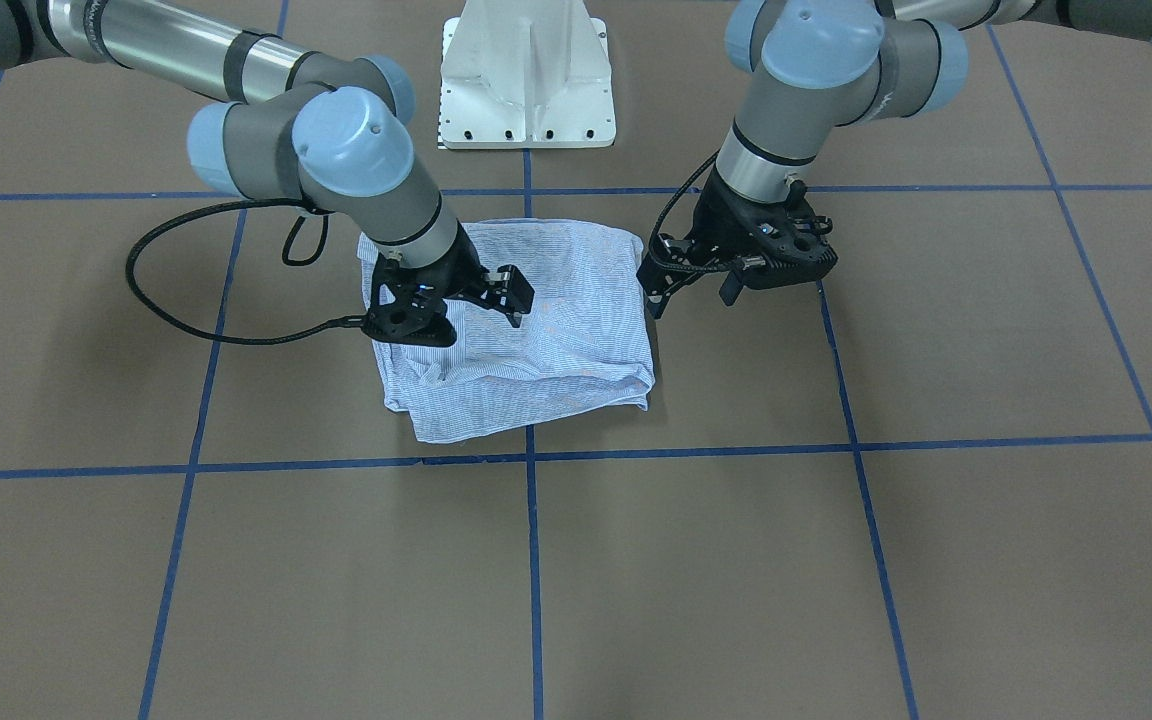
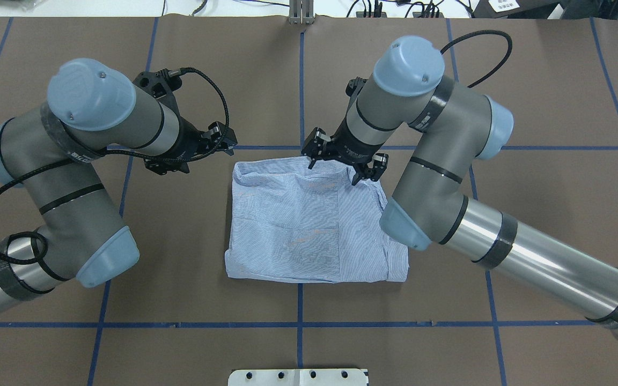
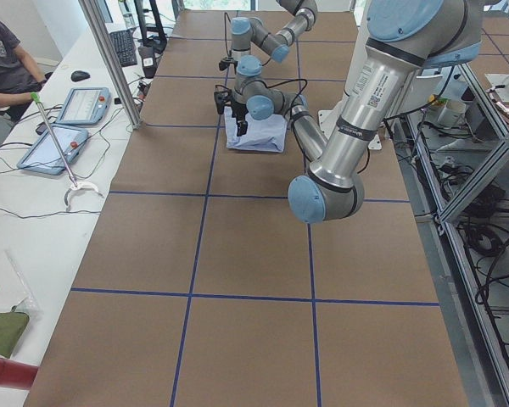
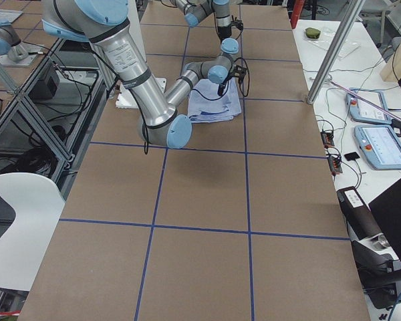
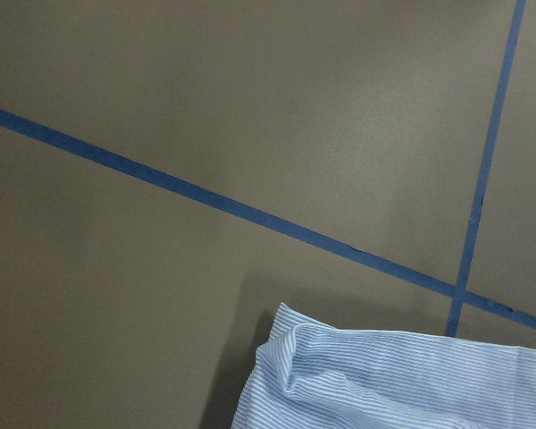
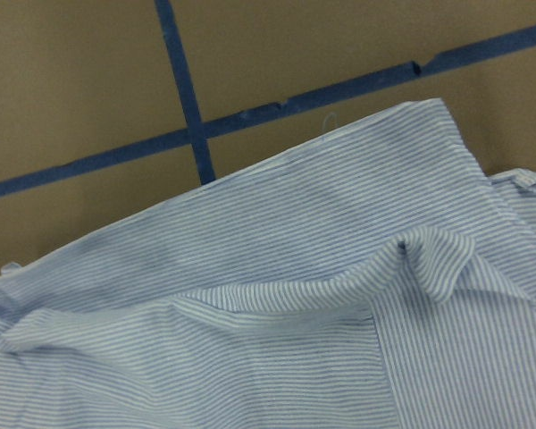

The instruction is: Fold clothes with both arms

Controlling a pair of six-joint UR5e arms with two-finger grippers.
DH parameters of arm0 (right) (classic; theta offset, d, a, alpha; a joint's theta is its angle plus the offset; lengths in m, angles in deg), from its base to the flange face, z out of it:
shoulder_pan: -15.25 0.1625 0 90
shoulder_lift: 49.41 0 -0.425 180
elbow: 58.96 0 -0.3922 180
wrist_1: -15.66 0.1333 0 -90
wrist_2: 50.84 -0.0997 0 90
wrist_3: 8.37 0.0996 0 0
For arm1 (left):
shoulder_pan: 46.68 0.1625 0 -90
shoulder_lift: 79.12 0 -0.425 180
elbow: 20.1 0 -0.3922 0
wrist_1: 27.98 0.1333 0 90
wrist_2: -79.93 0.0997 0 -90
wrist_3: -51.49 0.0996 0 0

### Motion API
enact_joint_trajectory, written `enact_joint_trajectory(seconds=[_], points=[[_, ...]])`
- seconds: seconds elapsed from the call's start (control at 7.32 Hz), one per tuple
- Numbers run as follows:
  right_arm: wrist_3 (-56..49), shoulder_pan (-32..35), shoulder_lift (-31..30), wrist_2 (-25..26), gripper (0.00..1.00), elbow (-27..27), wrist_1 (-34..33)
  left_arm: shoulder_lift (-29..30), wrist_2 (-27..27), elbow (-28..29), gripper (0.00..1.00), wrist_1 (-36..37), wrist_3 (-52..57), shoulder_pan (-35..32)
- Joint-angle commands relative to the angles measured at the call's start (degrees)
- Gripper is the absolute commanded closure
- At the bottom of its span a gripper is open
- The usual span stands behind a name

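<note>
Overhead exterior: right hand (image 2: 337,168) is nearer, spread empty just above the folded striped shirt's (image 2: 298,225) far edge on the worktop (image 2: 180,268); left hand (image 2: 224,138), also spread empty, has the shirt's corner just beside it.

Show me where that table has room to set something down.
Bare: taped squares of the table beyond the shirt, away from the robot, and those at both ends. Crowded: around the shirt, with the right tool over it and the left tool beside it.
</note>
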Motion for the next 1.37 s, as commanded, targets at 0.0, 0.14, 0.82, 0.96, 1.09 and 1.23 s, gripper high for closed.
enact_joint_trajectory(seconds=[0.0, 0.14, 0.82, 0.96, 1.09, 1.23], points=[[-7.08, -2.41, 0.6, 5.54, 0.0, 2.83, 0.05, -1.08, -0.09, -0.97, 0.01, 0.73, 0.34, -0.02], [-9.11, -2.41, 2.95, 7.03, 0.0, 5.99, 0.14, -1.27, -0.09, -1.58, 0.01, 0.82, 0.34, -0.11], [-11.86, -0.58, 9.83, 15.21, 0.0, 20.95, 9.89, -1.27, -0.09, -1.68, 0.01, 0.82, 0.26, -0.29], [-13.69, 1.0, 10.18, 15.13, 0.0, 20.87, 9.9, -1.27, -0.09, -1.68, 0.01, 0.82, 0.26, -0.29], [-16.05, 2.75, 10.62, 14.44, 0.0, 20.7, 9.81, -1.27, -0.09, -1.68, 0.01, 0.82, 0.43, -0.37], [-17.03, 5.21, 10.45, 10.86, 0.0, 20.44, 9.38, -1.27, -0.26, -1.68, 0.01, 0.64, 0.61, -1.24]])
